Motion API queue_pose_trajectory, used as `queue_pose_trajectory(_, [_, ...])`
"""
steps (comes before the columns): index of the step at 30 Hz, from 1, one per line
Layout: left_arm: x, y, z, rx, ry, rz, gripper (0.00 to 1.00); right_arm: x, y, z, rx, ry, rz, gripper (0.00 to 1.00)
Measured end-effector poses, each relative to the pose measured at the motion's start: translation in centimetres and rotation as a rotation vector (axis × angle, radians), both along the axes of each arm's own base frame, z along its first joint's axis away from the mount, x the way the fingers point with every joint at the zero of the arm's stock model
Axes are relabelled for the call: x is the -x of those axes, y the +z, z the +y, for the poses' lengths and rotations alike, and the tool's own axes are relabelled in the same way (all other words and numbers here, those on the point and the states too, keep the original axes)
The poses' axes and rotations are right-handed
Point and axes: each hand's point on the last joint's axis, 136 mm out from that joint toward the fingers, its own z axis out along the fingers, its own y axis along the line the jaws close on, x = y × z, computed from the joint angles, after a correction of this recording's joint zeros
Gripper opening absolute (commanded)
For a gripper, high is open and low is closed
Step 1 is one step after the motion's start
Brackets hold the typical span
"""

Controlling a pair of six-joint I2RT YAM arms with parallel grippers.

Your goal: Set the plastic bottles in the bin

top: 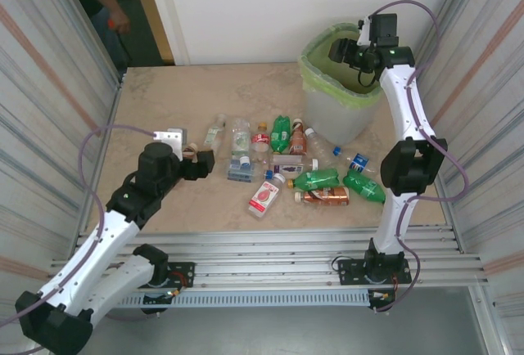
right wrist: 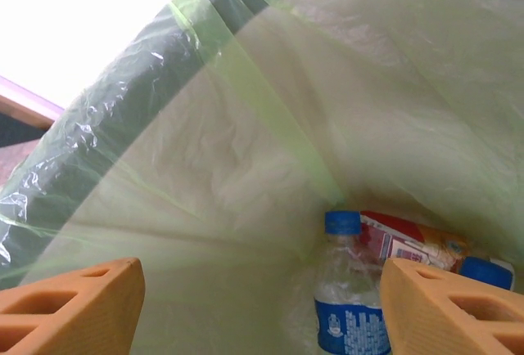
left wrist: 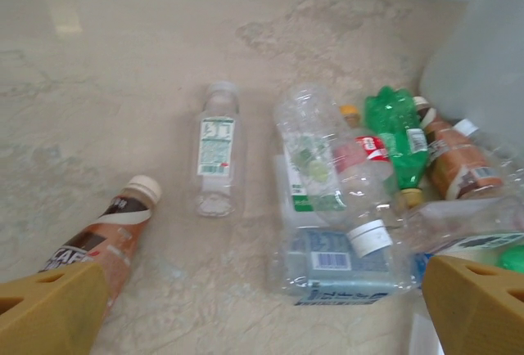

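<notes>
Several plastic bottles (top: 282, 171) lie scattered mid-table, clear, green and brown. My left gripper (top: 195, 163) hovers open at their left end; its wrist view shows a brown bottle (left wrist: 110, 236) by the left finger, a clear bottle (left wrist: 216, 159), and a flattened blue-labelled bottle (left wrist: 352, 261) between the orange fingertips (left wrist: 49, 306). The bin (top: 342, 85) with its green bag stands at the back right. My right gripper (top: 344, 51) hangs open over its mouth, holding nothing. Down inside lie a blue-capped bottle (right wrist: 348, 289) and a red-labelled one (right wrist: 409, 244).
Striped curtains close in both sides. A person (top: 98, 3) stands beyond the far left corner. Bare tabletop (top: 164, 97) stretches left and behind the bottles. An aluminium rail frame (top: 270, 261) runs along the near edge.
</notes>
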Motion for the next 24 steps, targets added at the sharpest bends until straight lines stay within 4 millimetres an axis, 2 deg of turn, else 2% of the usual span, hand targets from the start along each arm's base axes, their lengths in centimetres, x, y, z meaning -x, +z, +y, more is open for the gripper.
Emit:
queue_pose_trajectory(3, [-0.4,-0.5,0.6,-0.034,0.027,0.044,0.99,0.6,0.6,-0.2,0.011,-0.006,0.001,0.82])
queue_pose_trajectory(7, [-0.8,-1.1,1.4,-0.093,0.052,0.098,0.99,2.2,2.9,-0.8,0.035,-0.023,-0.030,0.89])
queue_pose_trajectory(11, [-1.3,-1.8,2.3,-0.145,0.072,0.148,0.99,4.3,6.2,-1.4,0.054,-0.045,-0.090,0.98])
queue_pose_trajectory(16, [-2.5,-2.7,4.2,-0.160,0.114,0.204,0.99,7.8,8.7,-2.4,0.072,-0.082,-0.138,0.98])
queue_pose_trajectory(20, [-3.1,-4.1,5.3,-0.159,0.126,0.277,0.99,10.2,8.7,-3.2,0.095,-0.120,-0.150,0.98])
queue_pose_trajectory(24, [-3.5,-5.7,5.6,-0.176,0.121,0.370,0.99,12.6,7.3,-4.3,0.134,-0.170,-0.131,0.98])
